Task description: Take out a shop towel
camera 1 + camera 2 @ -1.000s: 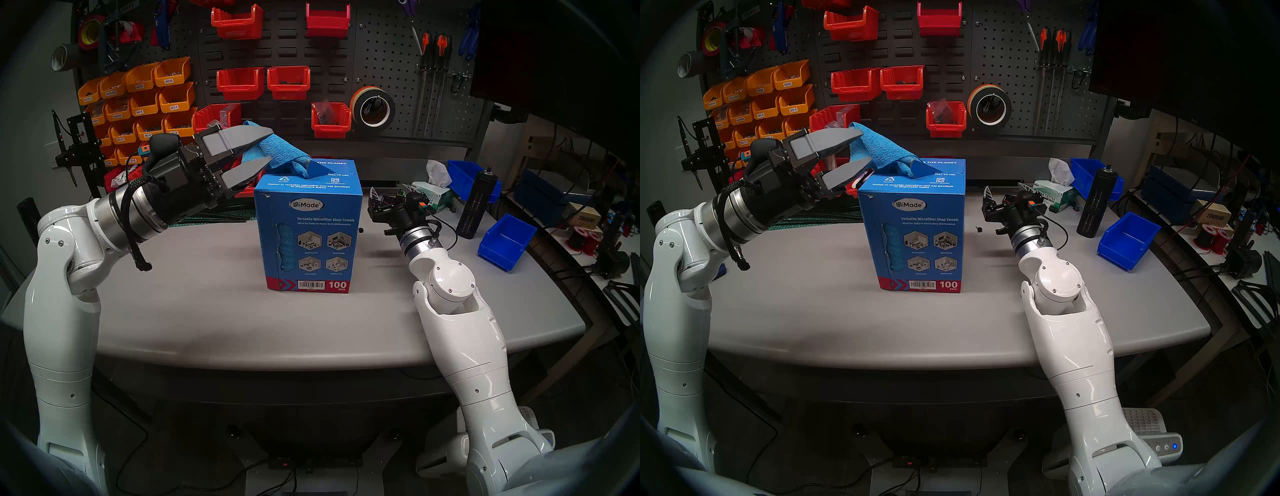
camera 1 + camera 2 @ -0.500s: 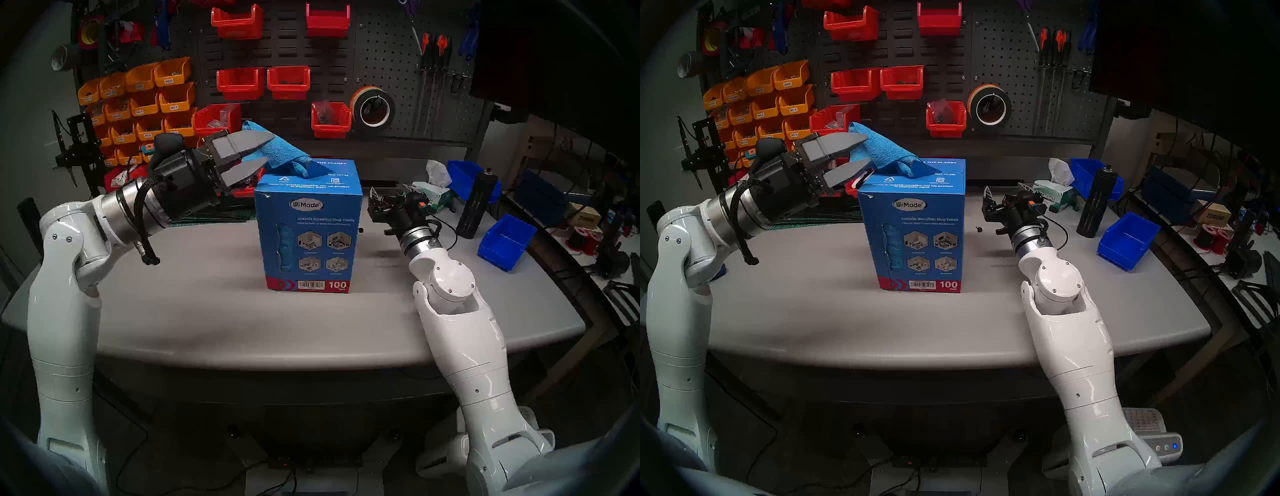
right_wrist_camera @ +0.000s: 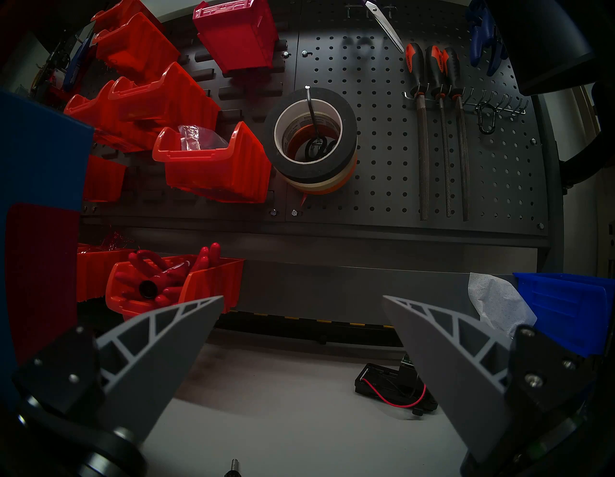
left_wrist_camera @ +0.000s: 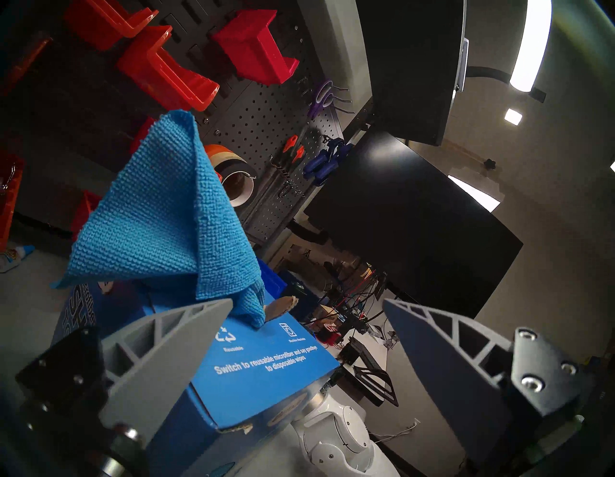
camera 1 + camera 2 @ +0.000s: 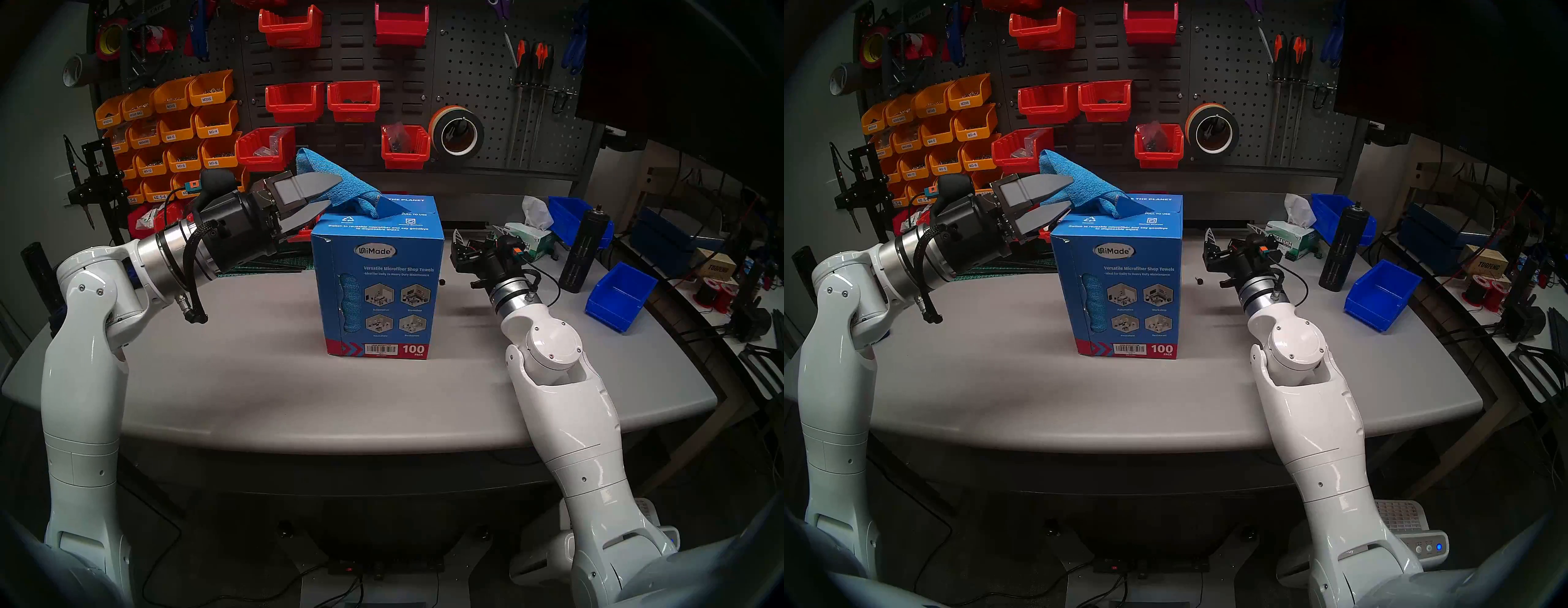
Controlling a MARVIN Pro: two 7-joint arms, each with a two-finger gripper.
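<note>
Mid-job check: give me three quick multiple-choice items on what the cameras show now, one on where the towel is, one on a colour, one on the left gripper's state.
1. Where is the shop towel?
A. Flat on the table
B. Sticking up from the top of the box
C. In a blue bin

2. What colour is the box's bottom band?
A. Red
B. Yellow
C. White

3. How is the left gripper?
A. Shut on the towel
B. Out of view
C. Open, at the towel

Key: 1 B, the towel rises from the box's top opening. 2 A, a red strip carries the barcode. 3 C, the left wrist view shows the fingers well apart with nothing clamped.
</note>
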